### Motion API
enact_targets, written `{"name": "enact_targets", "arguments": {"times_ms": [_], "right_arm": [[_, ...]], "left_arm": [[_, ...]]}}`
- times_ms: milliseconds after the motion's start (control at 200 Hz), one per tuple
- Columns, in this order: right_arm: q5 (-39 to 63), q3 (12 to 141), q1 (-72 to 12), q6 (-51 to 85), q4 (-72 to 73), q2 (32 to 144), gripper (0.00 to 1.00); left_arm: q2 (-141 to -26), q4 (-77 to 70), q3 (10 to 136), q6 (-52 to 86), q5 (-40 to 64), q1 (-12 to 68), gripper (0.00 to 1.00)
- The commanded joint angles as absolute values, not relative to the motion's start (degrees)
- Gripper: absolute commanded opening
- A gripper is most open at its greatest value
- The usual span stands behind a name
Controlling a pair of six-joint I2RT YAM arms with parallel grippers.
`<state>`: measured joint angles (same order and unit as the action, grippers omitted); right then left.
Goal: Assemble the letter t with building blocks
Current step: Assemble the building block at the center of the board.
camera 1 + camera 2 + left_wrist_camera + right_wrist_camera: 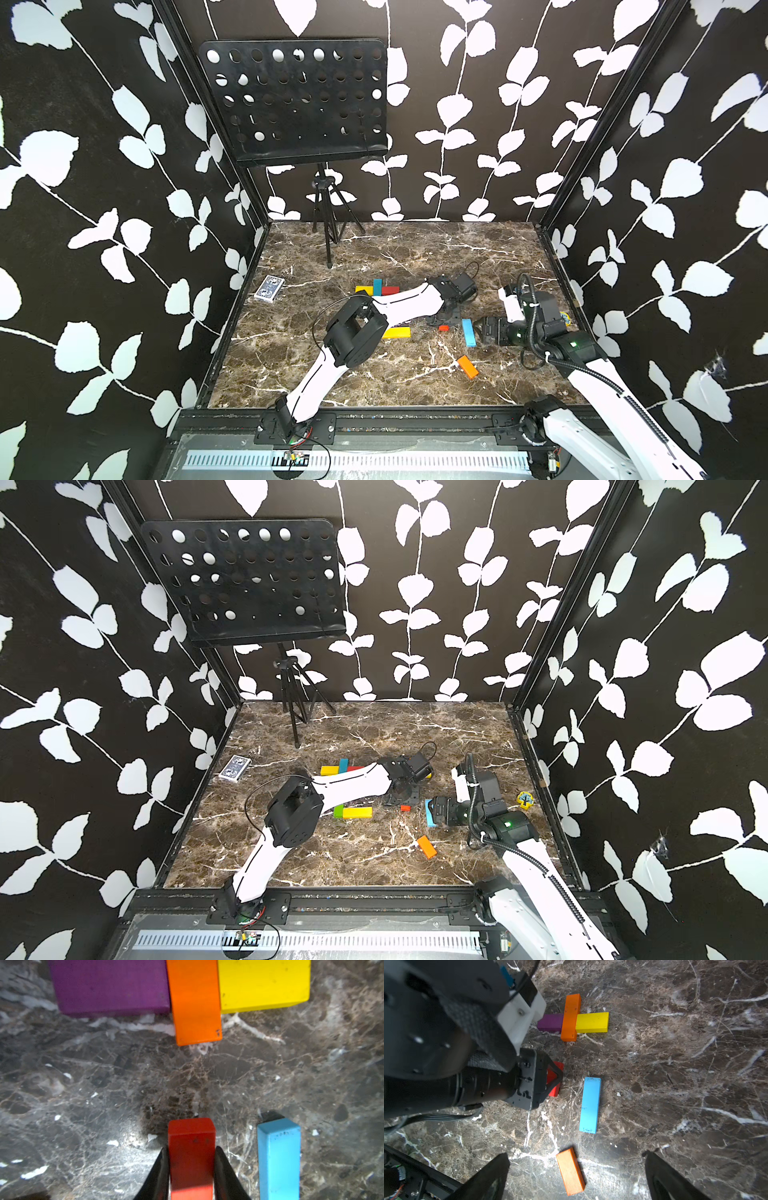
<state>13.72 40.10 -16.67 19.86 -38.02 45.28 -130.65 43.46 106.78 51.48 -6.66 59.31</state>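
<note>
Red block (pixel 191 1147) — lengthwise toward orange bar (pixel 195 1001)

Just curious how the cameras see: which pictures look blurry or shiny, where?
Left wrist view: the red rectangular block held in the black fingers blurs near the lens; glare whitens the marble tabletop. Right wrist view: the left arm's dark housing is out of focus. Both top views: sharp, leaf-patterned walls splay outward.

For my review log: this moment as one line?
left gripper: shut on red block | right gripper: open, empty | orange block between purple block and yellow block
</note>
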Motion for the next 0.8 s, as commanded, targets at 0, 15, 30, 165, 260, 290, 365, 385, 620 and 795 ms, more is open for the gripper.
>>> {"name": "enact_targets", "arguments": {"times_ms": [0, 15, 30, 165, 260, 290, 365, 385, 620, 795], "right_arm": [[17.7, 39.0, -14.3, 17.8, -34.9, 45.8, 1.00], [18.0, 39.0, -14.0, 17.8, -34.8, 46.0, 1.00], [18.1, 38.9, -13.7, 17.7, -34.7, 46.2, 1.00], [20.2, 38.4, -11.2, 17.1, -33.6, 47.4, 1.00], [21.8, 38.2, -9.3, 17.0, -33.0, 47.7, 1.00], [22.2, 38.2, -8.9, 17.0, -33.0, 47.7, 1.00], [23.0, 38.0, -8.2, 16.9, -32.6, 47.7, 1.00], [23.5, 38.0, -8.1, 16.9, -32.4, 47.8, 1.00], [25.4, 38.0, -6.8, 16.7, -32.1, 48.2, 1.00], [26.2, 37.9, -6.4, 16.6, -31.9, 48.4, 1.00]], "left_arm": [[-132.2, 44.7, 108.9, 52.3, -6.2, 59.1, 0.31], [-132.3, 44.7, 109.0, 52.4, -6.2, 59.1, 0.31], [-132.4, 44.8, 109.2, 52.4, -6.3, 59.1, 0.31], [-133.5, 45.5, 110.8, 52.5, -6.8, 59.0, 0.31], [-134.3, 46.5, 112.3, 52.4, -7.2, 58.9, 0.31], [-134.5, 46.5, 112.6, 52.5, -7.1, 58.8, 0.31], [-135.0, 46.4, 113.0, 52.7, -6.9, 58.5, 0.31], [-135.1, 46.4, 113.1, 52.7, -6.9, 58.4, 0.31], [-136.4, 46.9, 114.5, 52.5, -7.1, 57.7, 0.32], [-137.0, 46.7, 115.1, 52.2, -7.2, 57.0, 0.32]]}}
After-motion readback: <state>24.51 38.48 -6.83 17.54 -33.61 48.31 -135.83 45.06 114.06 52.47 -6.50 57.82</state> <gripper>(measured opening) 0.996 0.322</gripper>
